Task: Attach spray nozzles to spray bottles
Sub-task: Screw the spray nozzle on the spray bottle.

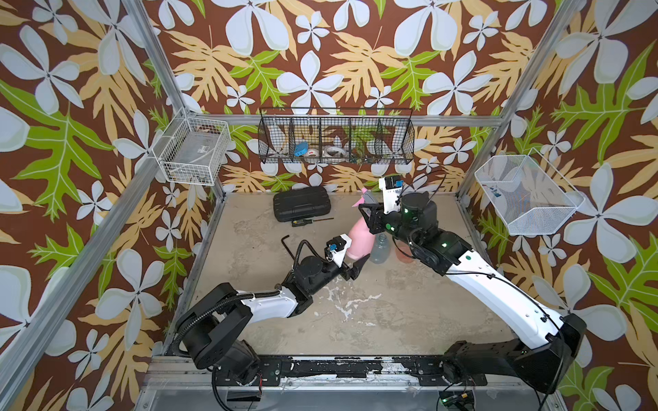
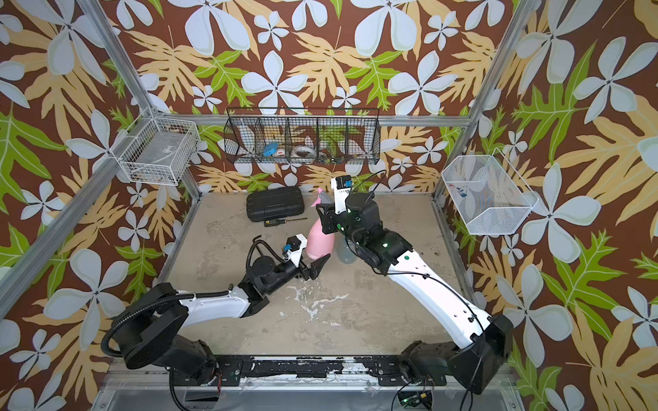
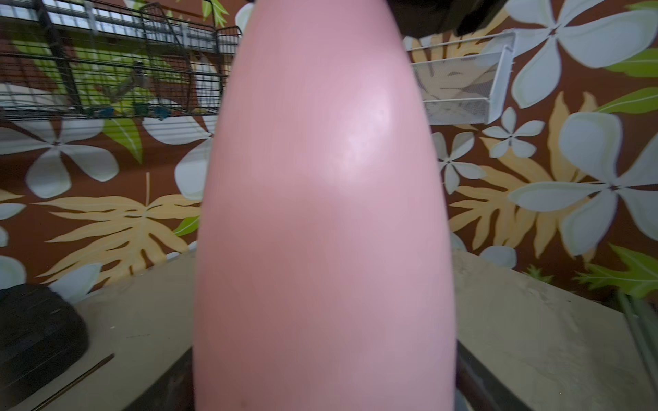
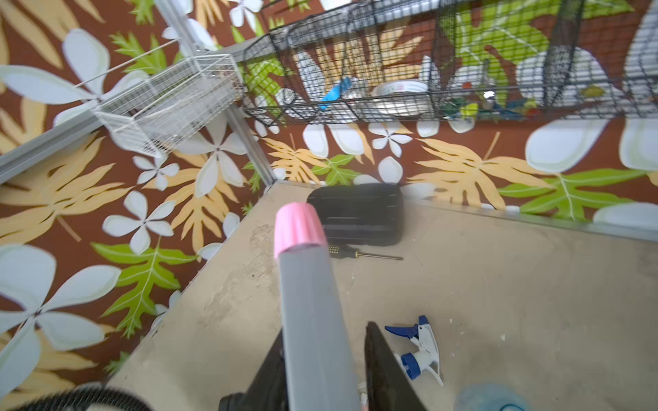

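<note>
The opaque pink cone-shaped spray bottle (image 1: 359,242) (image 2: 318,242) is tilted over the middle of the table and fills the left wrist view (image 3: 320,213). My left gripper (image 1: 356,265) (image 3: 325,391) is shut on its lower body, a dark finger on each side. The pink and grey spray nozzle (image 1: 366,197) (image 4: 309,302) sits at the bottle's neck, with my right gripper (image 1: 369,209) (image 4: 325,331) shut on its grey body. A white and blue nozzle (image 4: 420,348) lies on the table. The clear bluish bottle (image 1: 379,249) and the orange bottle (image 1: 404,252) stand beside the pink one, partly behind my right arm.
A black ribbed case (image 1: 302,203) and a screwdriver (image 1: 309,221) lie at the back of the table, and a black hex key (image 1: 288,245) lies left of my left wrist. A black wire basket (image 1: 336,137) and two white baskets (image 1: 194,153) (image 1: 527,195) hang on the walls.
</note>
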